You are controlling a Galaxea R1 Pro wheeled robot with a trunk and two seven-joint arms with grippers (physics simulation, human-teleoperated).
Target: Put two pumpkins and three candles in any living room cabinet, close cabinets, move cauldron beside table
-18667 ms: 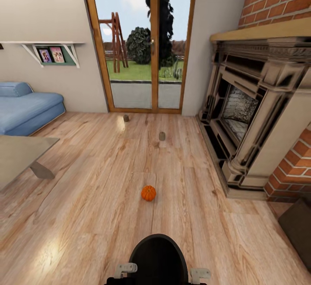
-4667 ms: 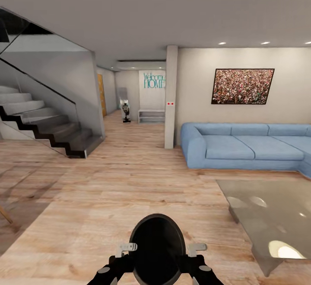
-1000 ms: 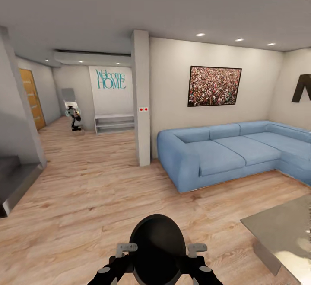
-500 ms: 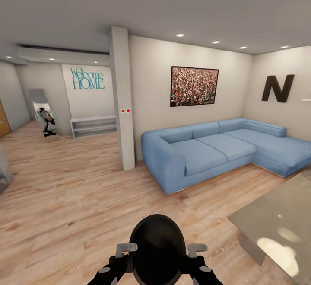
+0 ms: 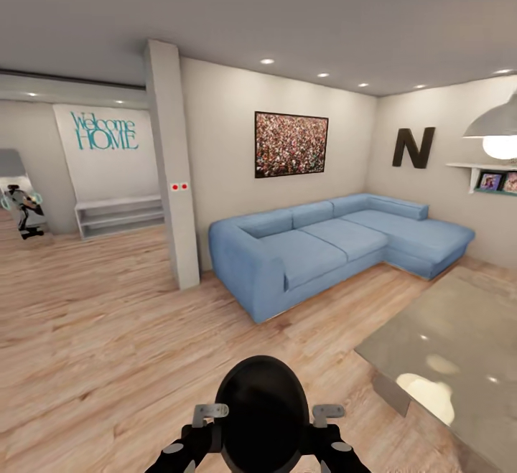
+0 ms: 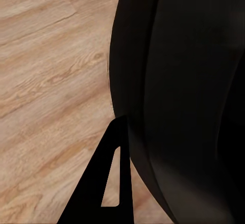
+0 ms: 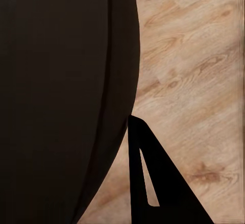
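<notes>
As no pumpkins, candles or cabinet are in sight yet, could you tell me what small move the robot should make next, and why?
Probably turn the base further right. The head view shows the blue sofa, the glass table and a pillar, but no pumpkins, candles or cabinet, and the table runs off toward that side.

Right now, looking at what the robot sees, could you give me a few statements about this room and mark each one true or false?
1. A blue sofa stands against the wall under a framed picture. True.
2. The lettering on the far wall reads "Welcome HOME". True.
3. The big letter on the wall is an M. False: it is an N.
4. The floor is carpeted in grey. False: it is light wood boards.
5. A grey table sits at the right of the head view. True.
</notes>
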